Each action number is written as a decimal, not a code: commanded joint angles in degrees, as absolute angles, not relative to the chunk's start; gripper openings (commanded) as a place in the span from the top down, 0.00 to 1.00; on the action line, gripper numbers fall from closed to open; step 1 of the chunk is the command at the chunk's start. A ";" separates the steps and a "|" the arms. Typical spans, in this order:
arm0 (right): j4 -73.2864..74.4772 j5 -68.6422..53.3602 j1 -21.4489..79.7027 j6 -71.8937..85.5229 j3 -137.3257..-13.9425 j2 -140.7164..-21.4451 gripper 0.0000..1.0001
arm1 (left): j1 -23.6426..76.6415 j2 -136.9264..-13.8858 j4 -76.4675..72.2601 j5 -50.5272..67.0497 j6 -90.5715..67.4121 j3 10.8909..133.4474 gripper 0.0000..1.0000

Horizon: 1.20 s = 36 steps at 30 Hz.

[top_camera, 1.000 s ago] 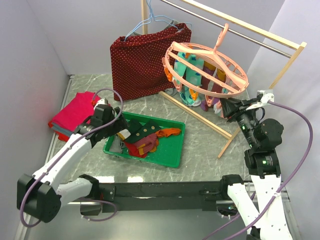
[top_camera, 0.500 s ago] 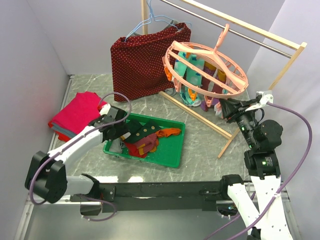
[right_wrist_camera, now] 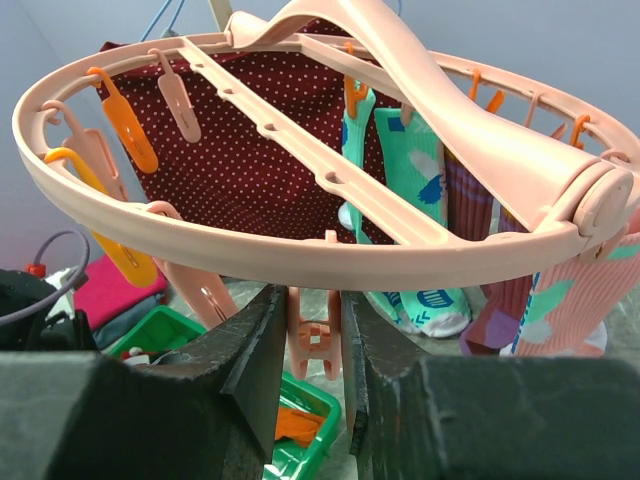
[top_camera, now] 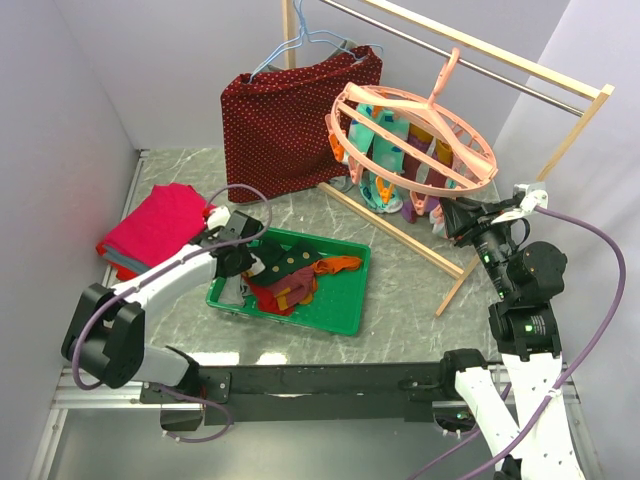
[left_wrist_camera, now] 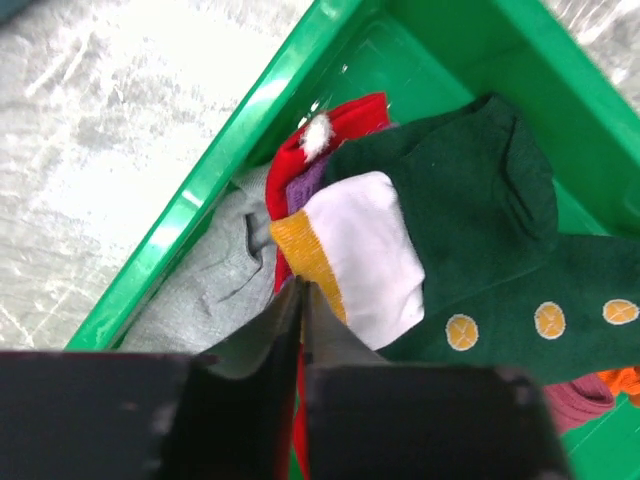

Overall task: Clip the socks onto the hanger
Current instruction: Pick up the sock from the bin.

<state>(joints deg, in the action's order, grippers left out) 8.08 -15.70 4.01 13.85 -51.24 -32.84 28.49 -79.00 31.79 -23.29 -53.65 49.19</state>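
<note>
Loose socks (top_camera: 285, 280) lie piled in a green tray (top_camera: 340, 310). In the left wrist view I see a white sock with a yellow cuff (left_wrist_camera: 365, 255), a dark green sock with yellow dots (left_wrist_camera: 480, 200), a grey one (left_wrist_camera: 210, 290) and a red one (left_wrist_camera: 340, 120). My left gripper (left_wrist_camera: 300, 290) (top_camera: 238, 262) is down in the tray, shut on the edge of the yellow cuff. The salmon-pink hanger (top_camera: 415, 140) (right_wrist_camera: 300, 255) hangs from the rail with several socks clipped on its far side. My right gripper (right_wrist_camera: 310, 300) (top_camera: 452, 215) is shut on a pink clip peg (right_wrist_camera: 315, 340) under the near rim.
A dark-red dotted cloth (top_camera: 290, 110) on a light-blue wire hanger (top_camera: 300, 45) hangs from the wooden rack (top_camera: 470, 60). A folded pink-red cloth stack (top_camera: 155, 225) lies left of the tray. The rack's floor bar (top_camera: 400, 235) runs diagonally behind the tray.
My left arm dropped lower into the tray's left end and its jaws went from wide open to closed on the sock cuff. The right arm and hanger stayed put.
</note>
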 commanded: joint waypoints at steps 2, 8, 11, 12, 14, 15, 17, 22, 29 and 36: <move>8.00 -15.38 4.48 13.19 -51.15 -32.26 1.00 | 30.93 -78.58 32.16 -29.43 -48.98 54.40 0.99; 8.44 -15.21 4.57 12.83 -51.77 -32.34 1.00 | 39.18 -75.42 31.39 -36.91 -35.28 60.81 0.99; 8.44 -15.38 4.57 12.92 -51.94 -32.34 1.00 | 43.57 -74.62 28.84 -34.12 -29.56 62.22 0.99; 8.52 -15.38 4.57 12.92 -52.03 -32.26 1.00 | 44.64 -74.71 28.57 -33.58 -29.01 62.57 0.99; 8.70 -15.38 4.57 12.83 -52.12 -32.34 1.00 | 47.10 -76.02 28.65 -33.48 -30.66 63.80 0.98; 8.70 -15.38 4.57 12.83 -52.12 -32.26 1.00 | 47.20 -76.55 30.04 -34.01 -32.85 64.16 0.96; 9.05 -15.47 4.48 12.83 -52.29 -32.17 1.00 | 46.94 -78.22 32.42 -36.46 -40.73 64.69 0.71; 9.75 -15.21 4.48 12.31 -52.73 -31.91 1.00 | 39.92 -79.81 37.53 -33.06 -52.28 61.62 0.35; 9.41 -15.47 4.57 12.57 -52.03 -31.73 1.00 | 28.40 -73.74 29.62 -25.05 -55.63 51.69 0.33; 9.32 -15.73 4.48 12.83 -52.29 -31.99 1.00 | 26.54 -78.83 28.48 -21.63 -55.64 50.72 0.34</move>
<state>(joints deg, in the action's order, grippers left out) 8.64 -15.57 4.01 12.99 -51.31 -32.18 27.11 -76.93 31.79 -24.99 -54.26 51.18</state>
